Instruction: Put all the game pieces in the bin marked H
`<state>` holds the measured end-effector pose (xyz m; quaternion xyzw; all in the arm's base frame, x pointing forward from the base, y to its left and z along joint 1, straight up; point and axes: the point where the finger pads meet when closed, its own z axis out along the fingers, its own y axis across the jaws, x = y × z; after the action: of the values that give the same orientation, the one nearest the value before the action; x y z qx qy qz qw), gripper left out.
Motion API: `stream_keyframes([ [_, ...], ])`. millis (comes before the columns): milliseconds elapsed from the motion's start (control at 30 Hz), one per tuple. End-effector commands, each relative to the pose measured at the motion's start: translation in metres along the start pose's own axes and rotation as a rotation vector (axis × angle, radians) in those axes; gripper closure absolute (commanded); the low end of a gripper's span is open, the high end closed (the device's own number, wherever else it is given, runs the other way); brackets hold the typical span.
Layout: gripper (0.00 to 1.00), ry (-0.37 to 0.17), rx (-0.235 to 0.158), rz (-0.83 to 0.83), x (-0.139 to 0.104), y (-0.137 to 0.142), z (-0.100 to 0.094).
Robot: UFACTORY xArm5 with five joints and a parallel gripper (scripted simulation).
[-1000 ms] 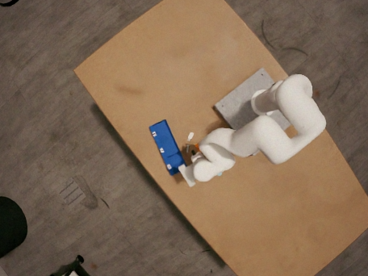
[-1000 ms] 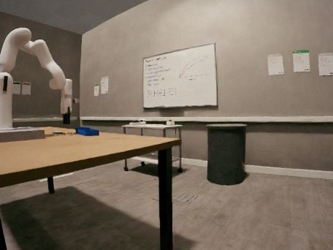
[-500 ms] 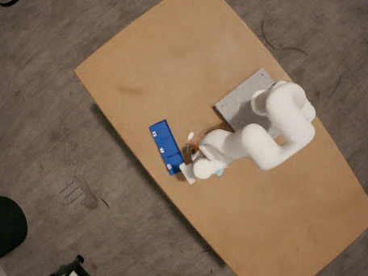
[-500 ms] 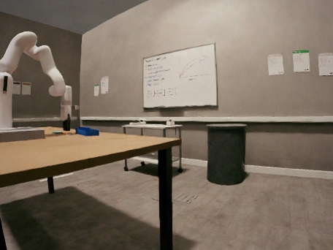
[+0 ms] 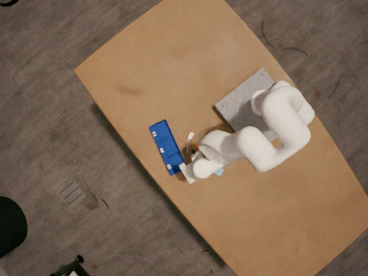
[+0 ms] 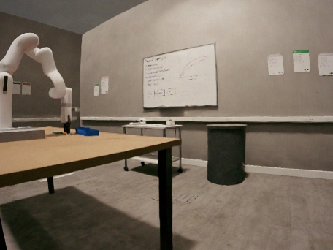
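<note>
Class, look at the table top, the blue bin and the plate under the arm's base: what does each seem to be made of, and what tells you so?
Table top: probably fibreboard or plywood; flat matt tan, no clear grain.
Blue bin: likely plastic; even saturated colour, crisp edges.
Base plate: possibly metal or stone; speckled matt grey, dots near a corner that may be fixings.
</note>
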<state>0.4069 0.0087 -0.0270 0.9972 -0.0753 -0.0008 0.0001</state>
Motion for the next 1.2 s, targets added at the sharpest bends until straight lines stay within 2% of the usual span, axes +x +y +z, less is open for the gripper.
stream_keyframes([
  [0,0.58,0.003,0.001,0.0,0.0009,-0.0001,0.003],
  [400,0.58,0.003,0.001,0.0,0.0007,-0.0001,0.003],
  [433,0.79,0.003,0.001,0.0,0.0007,-0.0001,0.003],
  [1167,0.79,0.003,0.001,0.0,0.0007,-0.0001,0.003],
])
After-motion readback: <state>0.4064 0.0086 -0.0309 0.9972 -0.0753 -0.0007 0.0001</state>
